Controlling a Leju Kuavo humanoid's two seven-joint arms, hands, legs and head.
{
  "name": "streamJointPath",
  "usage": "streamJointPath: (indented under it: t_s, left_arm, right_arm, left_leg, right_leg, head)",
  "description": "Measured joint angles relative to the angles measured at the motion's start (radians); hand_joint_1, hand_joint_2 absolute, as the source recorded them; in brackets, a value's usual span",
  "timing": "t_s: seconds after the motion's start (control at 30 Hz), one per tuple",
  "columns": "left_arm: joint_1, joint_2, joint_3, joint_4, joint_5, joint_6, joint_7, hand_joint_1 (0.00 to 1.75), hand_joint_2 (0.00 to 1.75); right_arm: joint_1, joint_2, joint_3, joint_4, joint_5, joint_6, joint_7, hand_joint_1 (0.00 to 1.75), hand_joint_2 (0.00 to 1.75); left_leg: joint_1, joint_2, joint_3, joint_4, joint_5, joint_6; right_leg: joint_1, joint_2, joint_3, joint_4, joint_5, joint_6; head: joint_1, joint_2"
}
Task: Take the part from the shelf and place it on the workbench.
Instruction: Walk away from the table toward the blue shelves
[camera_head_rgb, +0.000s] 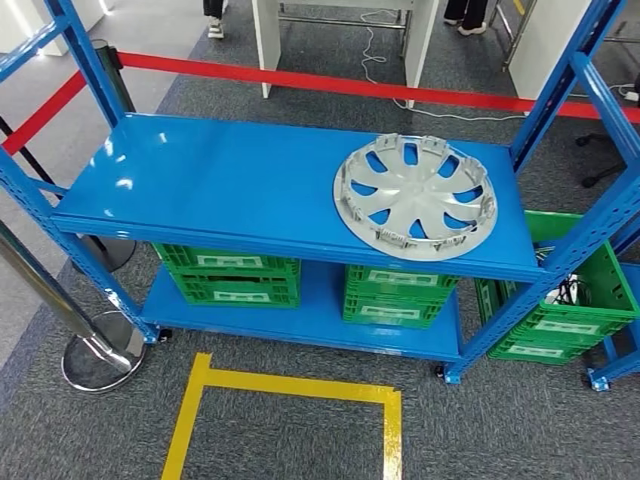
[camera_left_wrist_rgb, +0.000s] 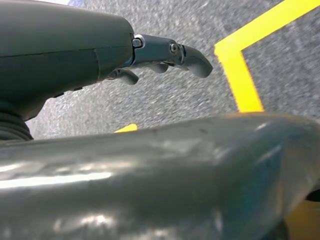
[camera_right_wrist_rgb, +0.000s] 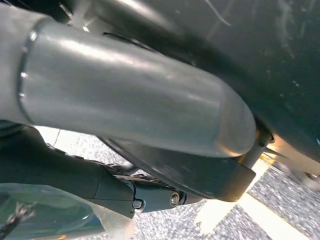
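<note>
A blue shelf (camera_head_rgb: 226, 180) of steel spans the head view, its upper deck broad and bare over most of its width. Grey carpet (camera_head_rgb: 302, 440) lies in front of it, marked with a yellow tape outline (camera_head_rgb: 204, 378). On the lower deck stand two stacks of green crates (camera_head_rgb: 226, 277), side by side but apart, and a third stack sits on the floor just beyond the shelf's right post. The part, a silver hubcap (camera_head_rgb: 415, 196), lies flat on the upper deck near its right end, inner side up with its clips showing around the rim. A red barrier strap (camera_head_rgb: 340, 85) runs behind the shelf, and a chrome post base (camera_head_rgb: 102, 358) stands at the left.

The left robot hand (camera_left_wrist_rgb: 166, 55) hangs over the carpet beside the yellow tape, its dark fingers (camera_left_wrist_rgb: 194, 60) stretched out and slightly curved, holding nothing. Of the right robot hand (camera_right_wrist_rgb: 151, 195) a dark finger is visible beneath the silver arm; I cannot tell whether it is spread or closed.
</note>
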Motion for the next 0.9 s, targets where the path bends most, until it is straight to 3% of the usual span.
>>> streamJointPath:
  t_s: [0.07, 0.17, 0.2, 0.27, 0.33, 0.37, 0.4, 0.43, 0.5, 0.53, 0.57, 0.67, 0.73, 0.83, 0.87, 0.9]
  left_arm:
    - [-0.001, 0.0, 0.0, 0.001, 0.0, 0.0, 0.0, 0.0, 0.0]
    - [-0.003, 0.0, 0.0, 0.001, 0.0, -0.001, 0.0, 0.0, 0.0]
    - [-0.006, 0.0, 0.0, 0.001, 0.0, 0.0, 0.0, 0.0, 0.0]
    - [-0.009, 0.0, 0.0, 0.001, 0.0, 0.0, 0.0, 0.0, 0.0]
    - [-0.008, 0.0, 0.0, 0.001, 0.0, 0.0, 0.0, 0.0, 0.0]
    - [-0.006, 0.0, 0.0, 0.001, 0.0, -0.001, 0.0, 0.0, 0.0]
    - [-0.004, 0.0, 0.0, 0.001, 0.0, -0.001, 0.0, 0.0, 0.0]
    - [-0.003, 0.0, 0.0, 0.001, 0.0, -0.001, 0.0, 0.0, 0.0]
    - [0.0, 0.001, 0.0, 0.001, 0.0, -0.001, 0.0, 0.0, 0.0]
    - [0.001, 0.001, 0.0, 0.001, 0.0, -0.001, 0.0, 0.0, 0.0]
    - [0.003, 0.001, 0.0, 0.002, 0.0, -0.002, 0.0, 0.0, 0.0]
    - [0.003, 0.0, 0.0, 0.002, 0.0, -0.002, 0.001, 0.0, 0.0]
    - [0.0, -0.001, 0.0, 0.002, 0.0, -0.001, 0.001, 0.0, 0.0]
    - [-0.005, -0.002, 0.0, 0.002, 0.0, -0.001, 0.0, 0.0, 0.0]
    - [-0.004, -0.002, 0.0, 0.002, 0.0, -0.001, 0.0, 0.0, 0.0]
    - [-0.003, -0.003, 0.0, 0.002, 0.0, -0.001, 0.0, 0.0, 0.0]
  right_arm:
    - [0.001, -0.001, 0.0, 0.0, 0.0, 0.0, 0.0, 0.0, 0.0]
    - [0.001, 0.0, 0.0, -0.001, -0.001, 0.001, 0.0, 0.0, 0.0]
    - [0.002, 0.0, 0.0, -0.001, 0.0, 0.001, 0.001, 0.0, 0.0]
    - [0.003, 0.0, 0.0, -0.001, 0.001, 0.001, 0.002, 0.0, 0.0]
    - [0.007, 0.0, 0.0, -0.001, 0.001, 0.001, 0.002, 0.0, 0.0]
    - [0.008, 0.0, 0.0, -0.001, 0.001, 0.001, 0.002, 0.0, 0.0]
    - [0.01, 0.0, 0.0, -0.001, 0.001, 0.001, 0.002, 0.0, 0.0]
    - [0.011, 0.0, 0.0, -0.001, 0.001, 0.001, 0.002, 0.0, 0.0]
    - [0.014, 0.0, 0.0, 0.0, 0.001, 0.002, 0.002, 0.0, 0.0]
    - [0.014, 0.0, 0.0, 0.001, 0.001, 0.002, 0.003, 0.0, 0.0]
    - [0.014, 0.0, 0.0, 0.001, 0.001, 0.003, 0.003, 0.0, 0.0]
    - [0.012, 0.0, 0.0, 0.002, 0.001, 0.003, 0.003, 0.0, 0.0]
    - [0.01, -0.001, 0.0, 0.002, 0.001, 0.003, 0.003, 0.0, 0.0]
    - [0.006, -0.001, 0.0, 0.001, 0.0, 0.002, 0.0, 0.0, 0.0]
    - [0.004, -0.001, 0.0, 0.001, 0.0, 0.001, -0.002, 0.0, 0.0]
    - [0.002, -0.002, 0.0, 0.001, 0.0, 0.0, -0.003, 0.0, 0.0]
  left_leg:
    - [-0.002, 0.001, 0.012, 0.001, -0.016, -0.014]
    - [-0.003, 0.002, 0.026, 0.016, -0.021, -0.032]
    - [-0.003, 0.002, 0.015, 0.044, -0.024, -0.036]
    - [-0.001, 0.003, -0.043, 0.149, -0.049, -0.045]
    - [0.002, 0.003, -0.12, 0.247, -0.099, -0.051]
    - [0.002, 0.003, -0.146, 0.263, -0.115, -0.052]
    - [0.002, 0.003, -0.16, 0.251, -0.111, -0.051]
    - [0.001, 0.003, -0.163, 0.213, -0.082, -0.047]
    - [-0.004, 0.003, -0.159, 0.108, 0.027, -0.036]
    - [-0.007, 0.003, -0.156, 0.07, 0.067, -0.031]
    - [-0.01, 0.002, -0.155, 0.047, 0.092, -0.026]
    - [-0.01, -0.001, -0.128, 0.02, 0.09, -0.007]
    - [-0.005, -0.003, -0.093, -0.001, 0.086, 0.006]
    - [-0.002, -0.002, -0.062, -0.011, 0.065, 0.012]
    - [-0.001, -0.002, -0.051, -0.011, 0.054, 0.011]
    - [0.0, -0.003, -0.036, -0.011, 0.042, 0.01]
  right_leg:
    - [0.003, -0.003, 0.011, -0.048, 0.033, -0.013]
    - [0.0, -0.002, 0.039, -0.06, 0.031, -0.032]
    - [-0.003, -0.002, 0.054, -0.065, 0.028, -0.037]
    - [-0.005, -0.003, 0.081, -0.072, 0.018, -0.045]
    - [-0.006, 0.0, 0.101, -0.075, 0.001, -0.048]
    - [-0.006, 0.002, 0.114, -0.075, -0.01, -0.047]
    - [-0.006, 0.005, 0.128, -0.076, -0.021, -0.046]
    - [-0.005, 0.007, 0.144, -0.076, -0.034, -0.045]
    - [-0.004, 0.007, 0.171, -0.076, -0.057, -0.04]
    - [-0.003, 0.008, 0.177, -0.077, -0.069, -0.036]
    - [-0.002, 0.009, 0.184, -0.081, -0.077, -0.03]
    - [-0.002, 0.008, 0.211, -0.088, -0.079, -0.009]
    - [-0.002, 0.006, 0.191, -0.038, -0.095, 0.001]
    - [-0.005, 0.005, 0.066, 0.132, -0.161, 0.013]
    - [-0.005, 0.005, 0.03, 0.165, -0.18, 0.016]
    - [-0.006, 0.004, 0.009, 0.167, -0.181, 0.019]
  head:
    - [0.001, 0.0]
    - [0.001, 0.0]
    - [-0.001, 0.0]
    - [-0.005, 0.0]
    - [-0.006, 0.0]
    - [-0.007, 0.0]
    - [-0.007, 0.0]
    - [-0.007, 0.0]
    - [-0.007, 0.0]
    - [-0.008, 0.0]
    - [-0.009, 0.0]
    - [-0.01, 0.0]
    - [-0.003, 0.0]
    - [0.005, 0.0]
    - [0.007, 0.0]
    - [0.008, 0.0]
